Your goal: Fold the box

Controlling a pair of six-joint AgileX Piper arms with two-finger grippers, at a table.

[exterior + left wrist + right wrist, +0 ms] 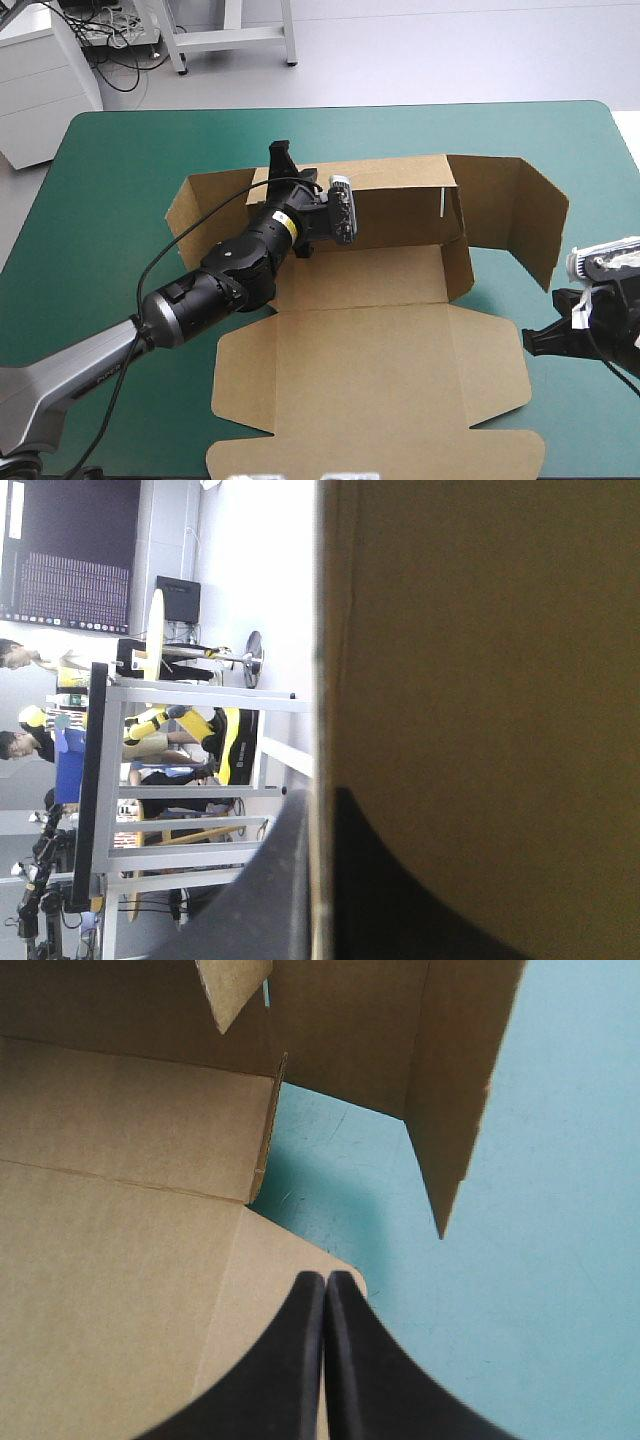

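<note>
We raise the box (pixel 380 370) walls: left tool (pixel 318 800) pinches the far wall (pixel 400 205); right tool (pixel 325 1285), pressed together, should tuck the side flap (pixel 520 215).

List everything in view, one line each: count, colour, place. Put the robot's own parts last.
box: one, brown, mid-table; far wall and right-hand flaps raised, lid flat toward the near edge.
table cover: one, teal-green, under the box and bare all around it.
left gripper: one, black, at the top edge of the box's far wall, jaws shut on the board.
right gripper: one, black, at the right-hand corner flap of the lid, jaws shut and holding nothing.
</note>
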